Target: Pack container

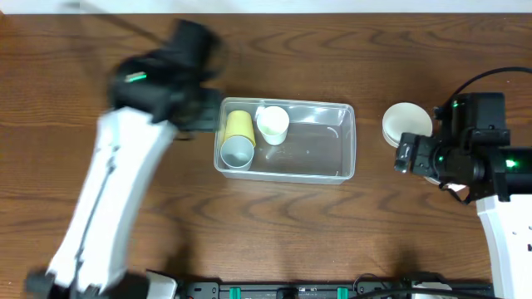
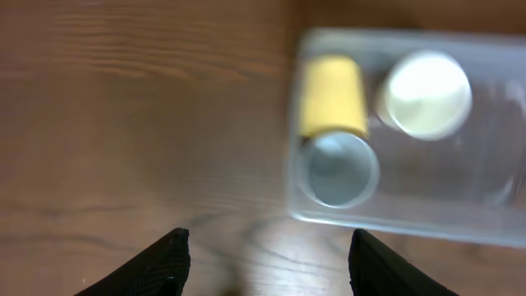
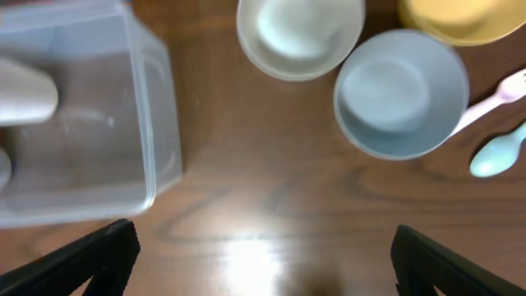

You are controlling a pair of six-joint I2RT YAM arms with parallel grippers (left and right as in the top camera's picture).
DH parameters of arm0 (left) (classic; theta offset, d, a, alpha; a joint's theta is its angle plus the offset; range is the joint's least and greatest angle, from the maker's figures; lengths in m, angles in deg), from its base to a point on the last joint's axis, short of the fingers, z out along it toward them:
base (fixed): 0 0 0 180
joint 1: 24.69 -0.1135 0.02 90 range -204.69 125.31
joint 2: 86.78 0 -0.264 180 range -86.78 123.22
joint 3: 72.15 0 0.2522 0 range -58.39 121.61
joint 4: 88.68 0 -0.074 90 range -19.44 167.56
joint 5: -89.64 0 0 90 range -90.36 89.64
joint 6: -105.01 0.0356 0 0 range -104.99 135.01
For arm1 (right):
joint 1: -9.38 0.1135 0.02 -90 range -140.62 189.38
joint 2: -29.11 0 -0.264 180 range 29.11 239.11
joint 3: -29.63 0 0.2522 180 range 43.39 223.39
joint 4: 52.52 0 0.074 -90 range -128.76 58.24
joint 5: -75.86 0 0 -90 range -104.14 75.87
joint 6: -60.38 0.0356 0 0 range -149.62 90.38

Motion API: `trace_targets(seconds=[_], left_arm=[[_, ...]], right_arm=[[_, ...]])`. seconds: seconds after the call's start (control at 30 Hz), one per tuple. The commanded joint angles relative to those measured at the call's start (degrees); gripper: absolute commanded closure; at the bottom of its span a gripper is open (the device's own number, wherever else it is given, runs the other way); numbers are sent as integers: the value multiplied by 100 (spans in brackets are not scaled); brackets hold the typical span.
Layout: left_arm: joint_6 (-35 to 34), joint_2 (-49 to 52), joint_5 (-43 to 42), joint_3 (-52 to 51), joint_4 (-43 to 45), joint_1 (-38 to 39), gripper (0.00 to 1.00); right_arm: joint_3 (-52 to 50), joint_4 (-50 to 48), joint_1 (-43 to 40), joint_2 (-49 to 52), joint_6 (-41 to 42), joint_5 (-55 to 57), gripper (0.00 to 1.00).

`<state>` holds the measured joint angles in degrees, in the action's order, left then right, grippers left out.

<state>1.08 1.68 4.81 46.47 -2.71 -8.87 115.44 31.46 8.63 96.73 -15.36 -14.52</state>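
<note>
Sitting centrally in the overhead view, the one container (image 1: 324, 154) holds a yellow cup (image 1: 239, 124) lying flat and a white cup (image 1: 273, 124) standing upright. A grey-blue mouth (image 1: 237, 152) touches the yellow one, and I cannot tell whether it is a third cup.

From the left wrist, the left gripper (image 2: 267, 263) hangs beside the container's end, partly open and holding nothing.

From the right wrist, the right gripper (image 3: 263, 263) is wide apart and likewise empty. Beside the container lie three bowls (image 3: 401, 94), white, blue-grey and yellow, and two utensils (image 3: 497, 152).

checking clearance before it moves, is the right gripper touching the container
Apart. The overhead view shows a strip of table between the right gripper and the container's right wall.
</note>
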Motion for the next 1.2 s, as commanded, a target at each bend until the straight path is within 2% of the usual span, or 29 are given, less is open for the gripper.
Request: trace_targets(seconds=[0.0, 0.23, 0.47, 0.8, 1.17], left_arm=[[-184, -549, 85, 96, -118, -579, 37], [-184, -863, -24, -90, -203, -1388, 33], [-173, -632, -81, -970, 376, -1462, 29], [-74, -107, -356, -1801, 791, -1462, 29], [-74, 22, -544, -1965, 796, -1462, 29]], right_arm=[[107, -208, -319, 22, 120, 57, 1], [111, -428, -1123, 850, -105, 37, 1], [111, -855, -1106, 2138, -166, 17, 1], [280, -2017, -1086, 2393, -385, 127, 1], [186, -1143, -1086, 3119, -361, 450, 2]])
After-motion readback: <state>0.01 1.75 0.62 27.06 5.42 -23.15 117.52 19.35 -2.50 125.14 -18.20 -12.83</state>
